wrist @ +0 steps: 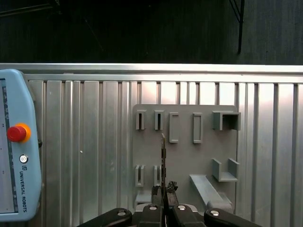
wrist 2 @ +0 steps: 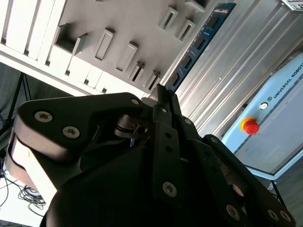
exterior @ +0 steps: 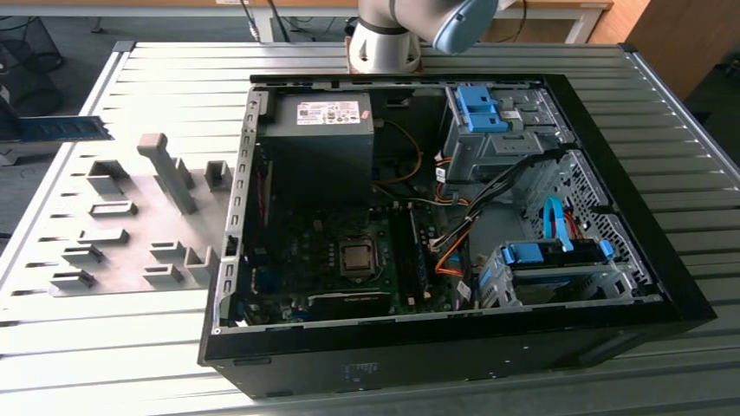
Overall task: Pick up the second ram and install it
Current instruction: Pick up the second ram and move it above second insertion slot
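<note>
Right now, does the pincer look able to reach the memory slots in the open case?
Probably yes: the case lies open and the slots look uncovered, though cables run close beside them; the pincer holds the second ram.

End effector (wrist: 164, 190) — jaws tight on the second ram (wrist: 163, 151)

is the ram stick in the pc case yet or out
Out. The ram stick is clamped in the pincer near the grey holder plate, outside the open computer case.
</note>
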Tool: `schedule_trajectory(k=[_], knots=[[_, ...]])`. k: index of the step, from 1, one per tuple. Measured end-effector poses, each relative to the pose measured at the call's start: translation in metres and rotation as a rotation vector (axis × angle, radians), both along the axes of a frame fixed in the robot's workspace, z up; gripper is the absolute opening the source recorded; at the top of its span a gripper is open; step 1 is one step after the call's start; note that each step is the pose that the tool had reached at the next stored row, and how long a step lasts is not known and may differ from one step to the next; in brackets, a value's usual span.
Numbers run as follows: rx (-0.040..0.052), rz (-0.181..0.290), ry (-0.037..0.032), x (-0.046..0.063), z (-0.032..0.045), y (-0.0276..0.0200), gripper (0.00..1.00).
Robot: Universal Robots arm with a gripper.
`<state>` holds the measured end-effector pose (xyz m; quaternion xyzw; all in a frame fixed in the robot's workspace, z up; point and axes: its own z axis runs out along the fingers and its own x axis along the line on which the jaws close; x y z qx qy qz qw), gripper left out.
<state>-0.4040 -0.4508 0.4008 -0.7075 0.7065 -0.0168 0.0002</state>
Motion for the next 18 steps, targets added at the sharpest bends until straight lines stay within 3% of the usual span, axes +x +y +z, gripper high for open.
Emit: schedule_trajectory(k=[18], knots=[[0.0, 0.0, 0.0, 0.0088, 0.0, 0.0, 0.14]])
